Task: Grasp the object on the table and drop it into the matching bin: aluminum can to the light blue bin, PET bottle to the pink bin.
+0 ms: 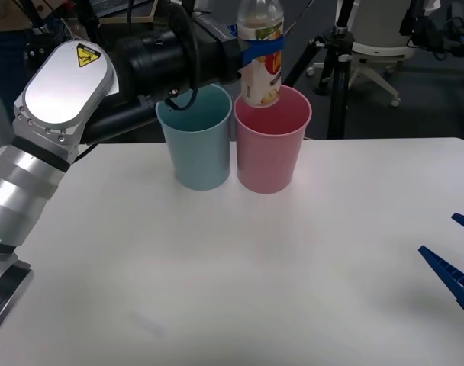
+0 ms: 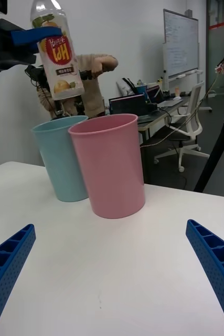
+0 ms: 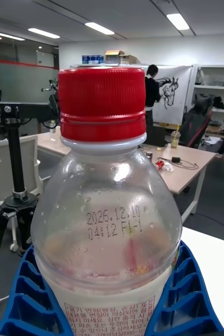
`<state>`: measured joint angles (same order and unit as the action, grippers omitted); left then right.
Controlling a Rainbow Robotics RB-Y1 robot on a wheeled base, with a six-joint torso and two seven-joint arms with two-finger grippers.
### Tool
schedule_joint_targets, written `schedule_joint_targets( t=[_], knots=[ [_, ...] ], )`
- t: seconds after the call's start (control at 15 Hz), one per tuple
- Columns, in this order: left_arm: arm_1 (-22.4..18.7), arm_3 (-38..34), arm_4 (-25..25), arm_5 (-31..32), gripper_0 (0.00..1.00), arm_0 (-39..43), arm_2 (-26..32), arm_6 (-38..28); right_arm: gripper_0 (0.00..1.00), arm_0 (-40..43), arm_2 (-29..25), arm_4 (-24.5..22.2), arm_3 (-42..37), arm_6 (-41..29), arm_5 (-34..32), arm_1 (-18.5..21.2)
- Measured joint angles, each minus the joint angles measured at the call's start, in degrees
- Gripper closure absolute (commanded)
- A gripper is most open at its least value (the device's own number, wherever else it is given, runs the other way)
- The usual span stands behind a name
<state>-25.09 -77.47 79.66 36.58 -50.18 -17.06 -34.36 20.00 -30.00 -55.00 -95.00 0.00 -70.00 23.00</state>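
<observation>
Clear plastic PET bottle w/ red screw cap and red-and-yellow label hangs upright in the air, clamped by the left gripper, blue ribbed jaws closed round its upper body just under the shoulder. Its base hangs several cm above the rim of the plain pink tapered round plastic bin, over the far-left part of the opening, close to where the pink rim touches the same-sized light blue tapered bin. Both bins stand side by side near the far edge of the white smooth surface, blue on the left.

Step in hand, by my read: release over pink. To do it well: nudge the bottle twd the centre of the pink opening first, since it hangs near the shared rim and could clip it or tip into blue. Keep it vertical, base slightly inside the rim, then open the jaws fully and lift clear w/o brushing either bin.

Right gripper idle, low near the right edge of the surface, jaws spread wide, holding nothing.
</observation>
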Motion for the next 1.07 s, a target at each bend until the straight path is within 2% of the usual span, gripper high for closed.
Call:
schedule_joint_targets(
  t=[0.47, 1.07],
  knots=[
    [6.6, 3.5, 8.7, -3.3, 1.00, -0.9, 0.0, -1.0, 0.00, 0.0, 0.0, 0.0, 0.0, 0.0, 0.0, 0.0],
    [10.6, 6.8, 15.5, -7.9, 1.00, -1.3, 0.0, -2.5, 0.00, 0.0, 0.0, 0.0, 0.0, 0.0, 0.0, 0.0]
  ],
)
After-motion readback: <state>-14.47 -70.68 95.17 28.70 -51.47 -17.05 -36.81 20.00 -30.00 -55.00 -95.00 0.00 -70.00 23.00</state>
